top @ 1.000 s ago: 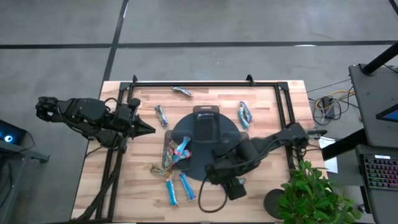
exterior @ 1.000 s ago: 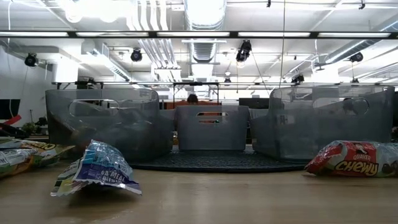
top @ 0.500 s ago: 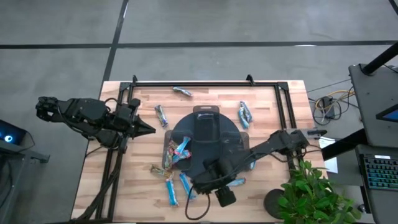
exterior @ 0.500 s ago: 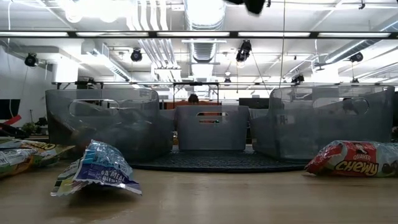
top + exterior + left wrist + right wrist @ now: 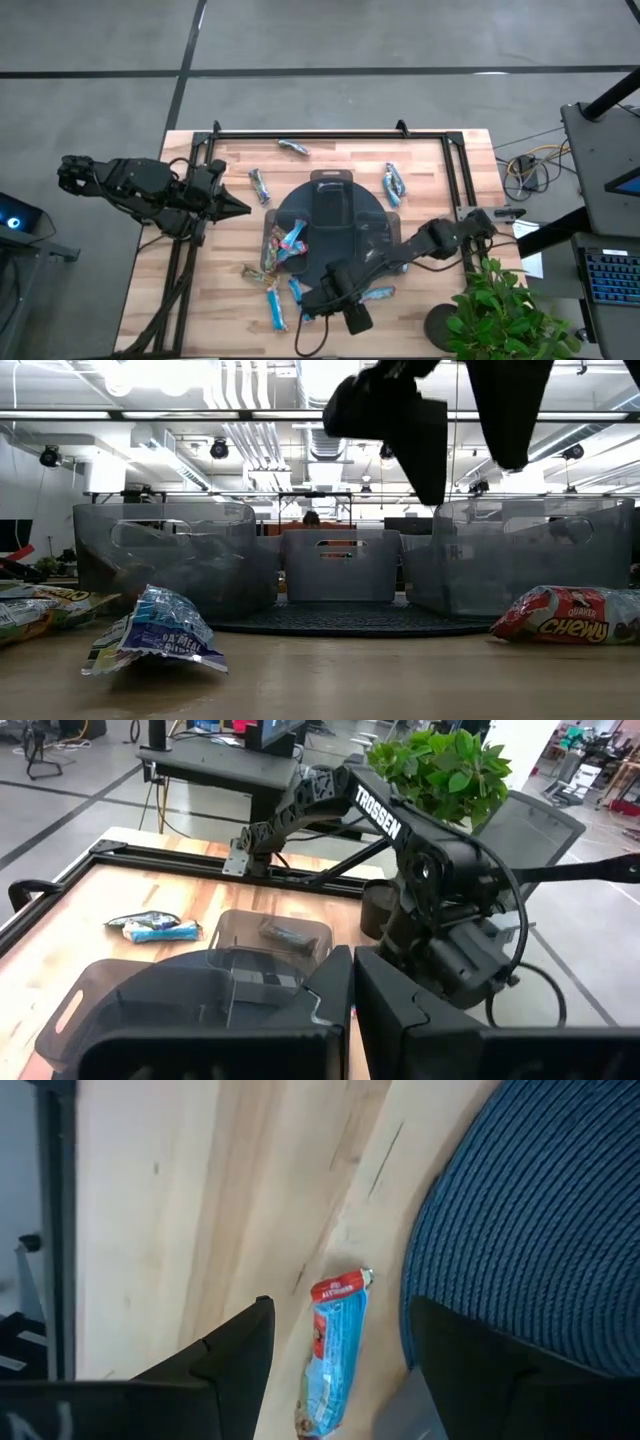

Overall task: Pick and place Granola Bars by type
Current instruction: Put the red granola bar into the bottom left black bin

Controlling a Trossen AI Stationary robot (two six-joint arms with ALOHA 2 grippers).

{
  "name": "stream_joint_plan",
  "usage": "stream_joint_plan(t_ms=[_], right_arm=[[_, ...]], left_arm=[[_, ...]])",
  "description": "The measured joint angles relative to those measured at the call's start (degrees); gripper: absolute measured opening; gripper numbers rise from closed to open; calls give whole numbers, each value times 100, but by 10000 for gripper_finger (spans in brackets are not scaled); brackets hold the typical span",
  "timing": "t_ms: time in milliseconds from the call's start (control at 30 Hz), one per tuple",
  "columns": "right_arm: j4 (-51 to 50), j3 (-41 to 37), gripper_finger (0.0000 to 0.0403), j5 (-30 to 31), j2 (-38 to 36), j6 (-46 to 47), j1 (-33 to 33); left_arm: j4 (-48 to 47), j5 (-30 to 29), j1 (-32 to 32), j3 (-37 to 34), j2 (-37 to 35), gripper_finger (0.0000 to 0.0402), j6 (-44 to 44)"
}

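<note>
Currently, the right claw point(image 5: 335, 1370) is held spread above a blue bar point(image 5: 333, 1338) beside the tray point(image 5: 540, 1230). If descent is misaligned, the tray edge may be struck.

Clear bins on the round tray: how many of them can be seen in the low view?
3. The left bin and the right bin stand near the front of the dark tray, and the middle bin is farther back between them. No other bin shows.

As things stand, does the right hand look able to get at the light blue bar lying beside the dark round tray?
Probably yes: the right hand hangs open above the light blue bar, fingers either side, nothing between.
</note>
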Motion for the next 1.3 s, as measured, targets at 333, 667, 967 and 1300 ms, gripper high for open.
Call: stream_joint_plan(t_ms=[333, 667, 967, 1300], right_arm=[[-110, -246, 221, 17, 241, -100, 0], [-77, -716, 221, 16, 242, -248, 22], [185, -1019, 221, 11, 242, -374, 42], [283, -1413, 214, 21, 240, -282, 39]], left_arm=[[1, -148, 0, -7, 24, 0, 2], [-2, -143, 0, -7, 24, 0, 2], [-23, -139, -2, -7, 24, 0, 6], [-155, -137, -2, -7, 24, 0, -81]])
